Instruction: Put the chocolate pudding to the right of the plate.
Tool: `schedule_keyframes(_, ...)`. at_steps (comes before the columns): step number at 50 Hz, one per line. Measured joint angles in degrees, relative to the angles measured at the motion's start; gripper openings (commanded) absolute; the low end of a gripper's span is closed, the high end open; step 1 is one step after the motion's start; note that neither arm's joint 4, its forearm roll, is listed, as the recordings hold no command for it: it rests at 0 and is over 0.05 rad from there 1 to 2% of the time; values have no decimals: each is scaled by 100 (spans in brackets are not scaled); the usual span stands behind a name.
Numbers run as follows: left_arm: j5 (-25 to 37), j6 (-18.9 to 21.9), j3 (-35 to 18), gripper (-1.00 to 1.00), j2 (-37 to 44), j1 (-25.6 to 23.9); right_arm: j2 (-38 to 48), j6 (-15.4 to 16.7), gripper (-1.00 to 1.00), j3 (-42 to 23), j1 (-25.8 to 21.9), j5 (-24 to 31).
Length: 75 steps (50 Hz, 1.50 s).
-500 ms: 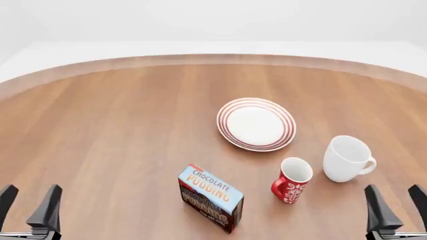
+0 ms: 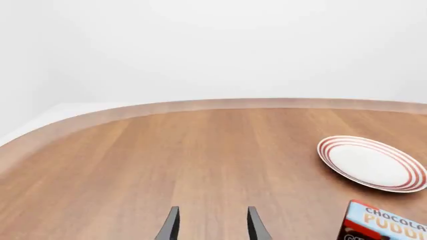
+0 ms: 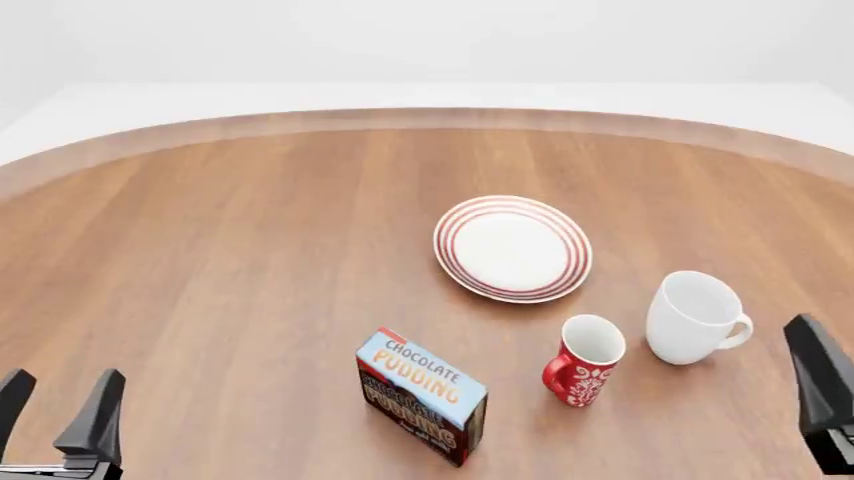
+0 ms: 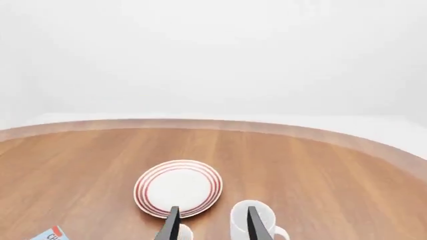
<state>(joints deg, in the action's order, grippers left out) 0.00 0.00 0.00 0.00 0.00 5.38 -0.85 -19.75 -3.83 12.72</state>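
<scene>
Well apart, both the left claw (image 3: pixel 56 408) and right claw (image 4: pixel 211 222) gape empty.

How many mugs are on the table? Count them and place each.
2. The red mug stands right of the pudding, nearer than the plate. The white mug stands right of the red one. None seems hidden.

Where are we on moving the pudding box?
Done: nothing. The chocolate pudding sits near the table edge, nearer than and left of the plate. In hand: nothing; the left pincer and right pincer are both open and empty. Left: grasp, carry, set down right of the plate.
</scene>
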Motion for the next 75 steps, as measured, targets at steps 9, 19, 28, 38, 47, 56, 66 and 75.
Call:
schedule_keyframes(9,0,0,0,100,0,0,927,166,100,-1680,-761,825)
schedule_keyframes(19,0,0,0,100,0,0,2114,389,100,-2776,-1873,1220)
schedule_keyframes(28,0,0,0,100,0,0,3097,581,100,-3168,-2575,1208)
schedule_keyframes(38,0,0,0,100,0,0,4082,777,100,-3396,-3198,953)
schedule_keyframes(47,0,0,0,100,0,0,4736,1081,100,-3528,-3512,865)
schedule_keyframes(56,0,0,0,100,0,0,5268,1180,100,-3693,-3728,983)
schedule_keyframes(66,0,0,0,100,0,0,5740,1165,100,-3869,-3871,1250)
schedule_keyframes(75,0,0,0,100,0,0,5995,1055,100,-4008,-3984,1442)
